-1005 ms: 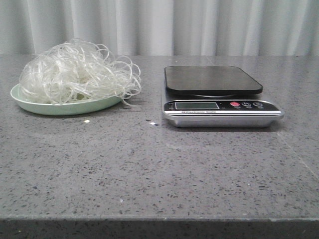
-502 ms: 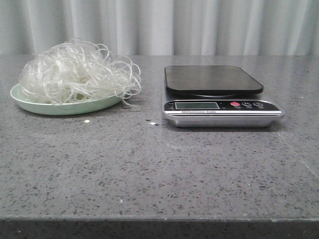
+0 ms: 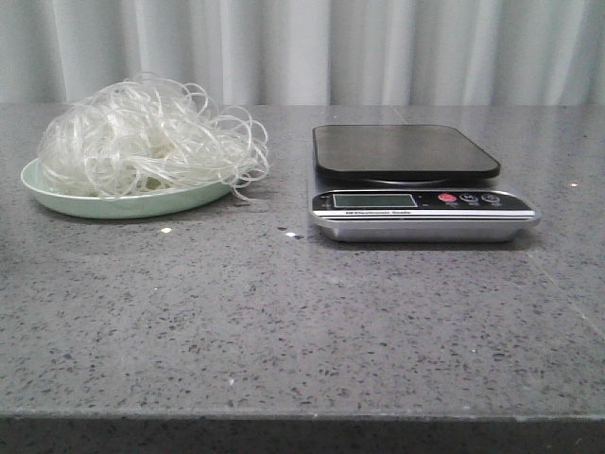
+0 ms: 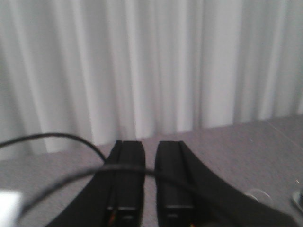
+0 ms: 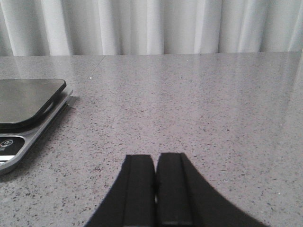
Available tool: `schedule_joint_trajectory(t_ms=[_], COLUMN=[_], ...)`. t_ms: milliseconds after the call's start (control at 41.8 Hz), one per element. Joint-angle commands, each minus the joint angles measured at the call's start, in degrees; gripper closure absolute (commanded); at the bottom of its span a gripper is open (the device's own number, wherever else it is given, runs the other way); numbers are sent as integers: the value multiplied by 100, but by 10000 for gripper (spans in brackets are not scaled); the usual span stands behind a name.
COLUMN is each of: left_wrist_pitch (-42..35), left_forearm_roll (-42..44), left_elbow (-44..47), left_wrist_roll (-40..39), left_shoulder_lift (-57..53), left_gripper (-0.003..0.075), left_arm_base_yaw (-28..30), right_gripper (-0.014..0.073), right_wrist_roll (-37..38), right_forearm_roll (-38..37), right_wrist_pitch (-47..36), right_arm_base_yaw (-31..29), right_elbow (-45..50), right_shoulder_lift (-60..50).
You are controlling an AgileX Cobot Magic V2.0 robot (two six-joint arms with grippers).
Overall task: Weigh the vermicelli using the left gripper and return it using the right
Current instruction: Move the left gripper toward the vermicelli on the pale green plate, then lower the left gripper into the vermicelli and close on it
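The vermicelli (image 3: 146, 137) sits heaped on a green plate (image 3: 57, 197) on the surface (image 3: 284, 312), left of the scale (image 3: 416, 184), while the left pincer (image 4: 150, 156) is nearly closed and the right pincer (image 5: 155, 163) pressed together, both empty.

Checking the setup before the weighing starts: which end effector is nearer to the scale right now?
Right, as far as the views show. The right end effector has the scale close beside it on the table. The left end effector faces the curtain, with no scale clearly in its view.
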Motion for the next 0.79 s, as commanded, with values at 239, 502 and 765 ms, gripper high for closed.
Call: schedule_joint_trajectory(t_ms=[239,502,765], left_wrist_pitch=[1088,2025,2263], left_forearm_roll=[-26,-339,-382], left_elbow=[-1230,-1745,-1767], left_wrist_roll=[-28,-28,-28], left_shoulder_lift=[2035,3275,4053], left_gripper=[58,43,45], left_arm_base_yaw=[-1237,-1238,-1238], right_gripper=[442,442,442], right_wrist_roll=[-2,-2,-2], right_forearm_roll=[-67,-67,-67], right_wrist_pitch=[-396,-396,-396], right_arm_base_yaw=[-37,-37,-37], right_elbow=[-46,-46,-46], right_shoulder_lift=[-98,-98,-98])
